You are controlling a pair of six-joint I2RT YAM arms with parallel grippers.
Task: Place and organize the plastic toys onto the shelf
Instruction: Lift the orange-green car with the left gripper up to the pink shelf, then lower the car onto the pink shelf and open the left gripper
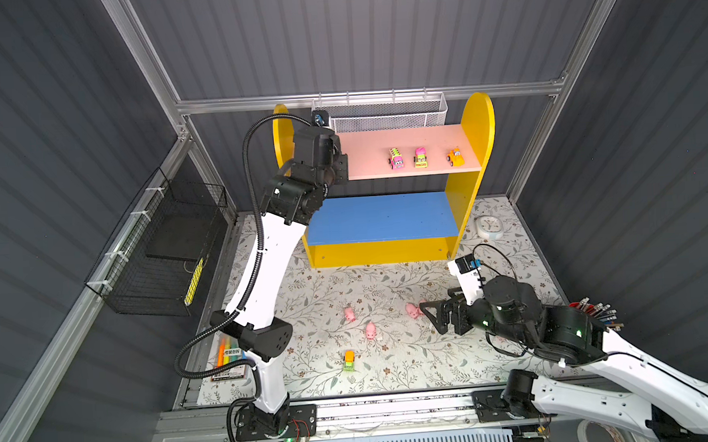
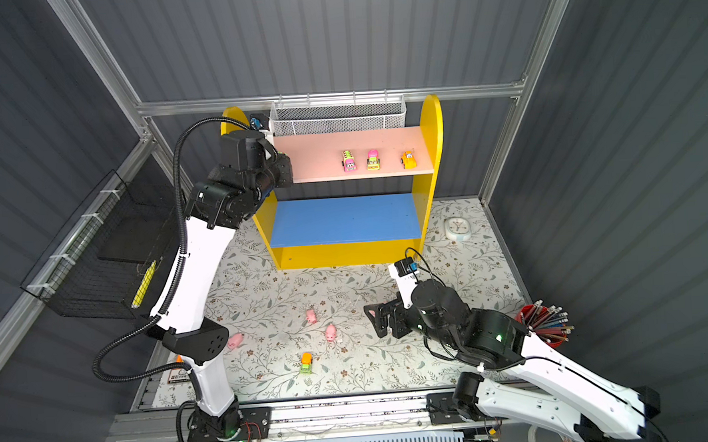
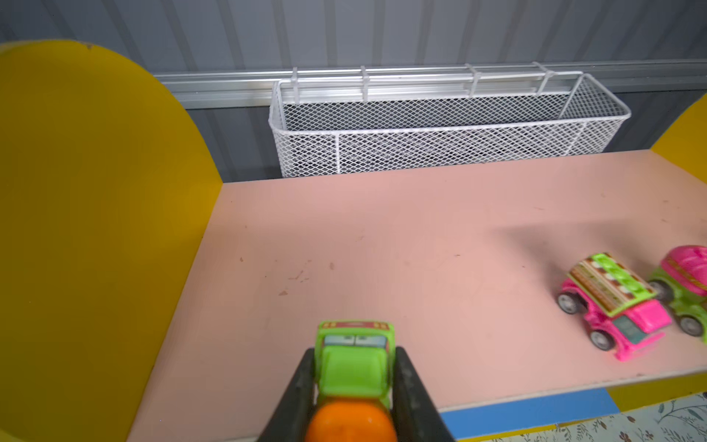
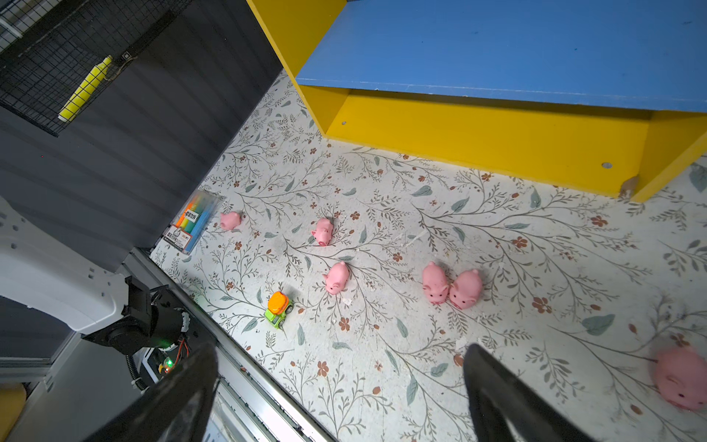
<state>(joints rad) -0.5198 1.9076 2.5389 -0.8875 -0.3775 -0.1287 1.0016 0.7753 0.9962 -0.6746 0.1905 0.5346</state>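
The shelf (image 1: 365, 155) has yellow sides, a pink upper board and a blue lower board (image 2: 344, 218). My left gripper (image 3: 355, 352) hovers over the pink board's left end, shut on a green-and-orange toy vehicle (image 3: 354, 367). Three vehicles stand at the board's right: pink (image 1: 396, 158), green-pink (image 1: 420, 158) and orange (image 1: 456, 157). Another green-orange vehicle (image 1: 349, 360) lies on the floral mat with several pink pigs, among them a pair (image 4: 435, 283) side by side. My right gripper (image 1: 432, 317) hangs open and empty well above the mat beside that pair.
A white mesh basket (image 1: 384, 116) hangs behind the shelf. A black wire basket (image 1: 158, 249) is on the left wall. A round white clock (image 1: 490, 226) lies right of the shelf. A red cup of pencils (image 2: 545, 324) stands far right, and a highlighter pack (image 4: 191, 222) lies at the mat's left edge.
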